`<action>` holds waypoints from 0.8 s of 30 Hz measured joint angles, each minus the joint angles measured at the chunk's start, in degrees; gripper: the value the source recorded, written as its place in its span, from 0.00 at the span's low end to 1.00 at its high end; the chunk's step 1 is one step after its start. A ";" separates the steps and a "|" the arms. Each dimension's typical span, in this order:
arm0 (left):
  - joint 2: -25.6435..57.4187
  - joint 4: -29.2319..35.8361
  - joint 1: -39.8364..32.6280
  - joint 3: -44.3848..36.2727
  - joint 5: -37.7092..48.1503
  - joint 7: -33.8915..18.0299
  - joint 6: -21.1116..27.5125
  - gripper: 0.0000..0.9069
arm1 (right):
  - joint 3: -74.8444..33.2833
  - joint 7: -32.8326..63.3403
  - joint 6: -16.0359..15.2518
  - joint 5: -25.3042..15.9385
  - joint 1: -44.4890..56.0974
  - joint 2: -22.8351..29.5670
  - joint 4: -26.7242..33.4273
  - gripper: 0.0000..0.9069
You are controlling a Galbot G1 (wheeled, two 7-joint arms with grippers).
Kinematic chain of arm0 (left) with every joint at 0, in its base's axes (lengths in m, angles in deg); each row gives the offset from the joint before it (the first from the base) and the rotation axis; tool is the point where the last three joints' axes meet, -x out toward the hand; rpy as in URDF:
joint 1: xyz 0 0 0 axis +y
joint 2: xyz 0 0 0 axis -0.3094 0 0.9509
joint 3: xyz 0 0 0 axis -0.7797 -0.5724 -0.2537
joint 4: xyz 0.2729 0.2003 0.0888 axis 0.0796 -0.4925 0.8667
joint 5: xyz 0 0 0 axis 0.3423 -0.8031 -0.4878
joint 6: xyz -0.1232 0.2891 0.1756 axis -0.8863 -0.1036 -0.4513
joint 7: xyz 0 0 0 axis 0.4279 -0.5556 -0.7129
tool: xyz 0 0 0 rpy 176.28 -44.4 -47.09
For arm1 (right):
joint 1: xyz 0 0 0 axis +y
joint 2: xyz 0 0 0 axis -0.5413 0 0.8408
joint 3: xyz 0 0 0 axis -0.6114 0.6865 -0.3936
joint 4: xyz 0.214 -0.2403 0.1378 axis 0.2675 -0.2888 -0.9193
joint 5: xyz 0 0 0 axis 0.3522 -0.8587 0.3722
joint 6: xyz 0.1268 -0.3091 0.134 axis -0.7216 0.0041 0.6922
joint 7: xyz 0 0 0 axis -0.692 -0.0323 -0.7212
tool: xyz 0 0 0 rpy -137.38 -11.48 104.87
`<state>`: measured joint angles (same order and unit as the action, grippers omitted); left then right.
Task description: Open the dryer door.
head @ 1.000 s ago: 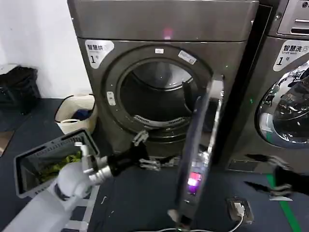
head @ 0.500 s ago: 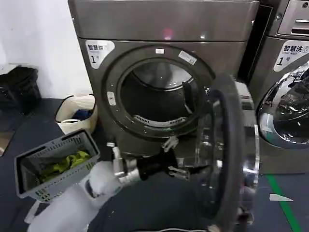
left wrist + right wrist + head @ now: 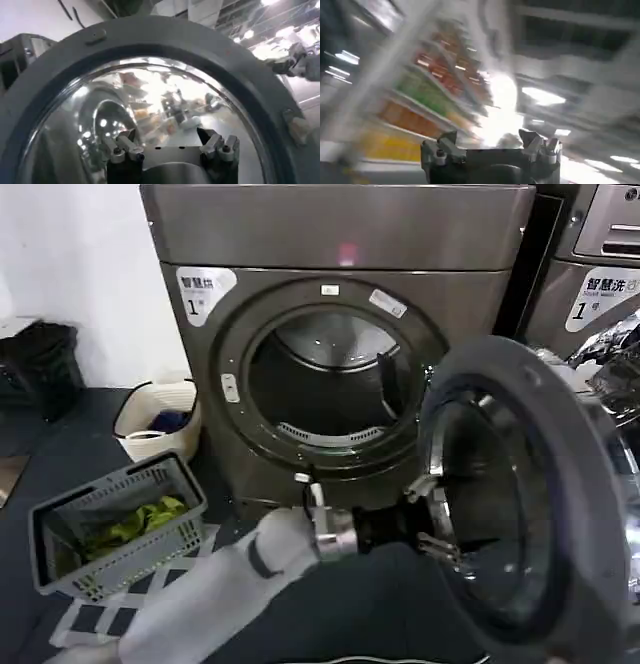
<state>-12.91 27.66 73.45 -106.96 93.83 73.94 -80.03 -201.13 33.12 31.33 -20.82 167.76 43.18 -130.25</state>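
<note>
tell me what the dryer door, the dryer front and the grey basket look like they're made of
Dryer door: matte grey rim, probably plastic, around a domed window that mirrors lights, likely glass. Dryer front: dark brushed-looking metal with a soft sheen. Grey basket: moulded plastic, going by its slotted walls. The left hand reaches against the door's inner side.

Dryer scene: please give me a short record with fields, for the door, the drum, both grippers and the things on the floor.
door: dryer door swung wide open, hinged at the right of the opening
drum: dryer drum exposed, looks empty
left gripper: left gripper open, against the inner side of the door
right gripper: right gripper open, holds nothing
floor: grey laundry basket with green cloth inside, at the robot's left; a white tub by the dryer
</note>
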 joint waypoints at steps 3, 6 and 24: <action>-2.07 -1.93 -1.27 -1.07 -0.76 0.05 -0.47 1.00 | -4.34 3.91 -3.30 -2.18 -1.01 2.37 0.49 1.00; -4.11 -3.82 -1.92 -2.01 -2.90 -0.48 -1.17 1.00 | -7.67 7.51 -6.69 -3.02 -1.26 2.39 0.67 1.00; -11.86 -10.52 -2.32 -1.34 -7.99 -10.10 -0.66 1.00 | -13.07 11.86 -12.39 -4.01 0.54 2.37 2.29 1.00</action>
<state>-24.77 17.15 71.13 -108.30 85.84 63.84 -80.69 -214.21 44.97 18.94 -24.83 168.30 45.55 -127.96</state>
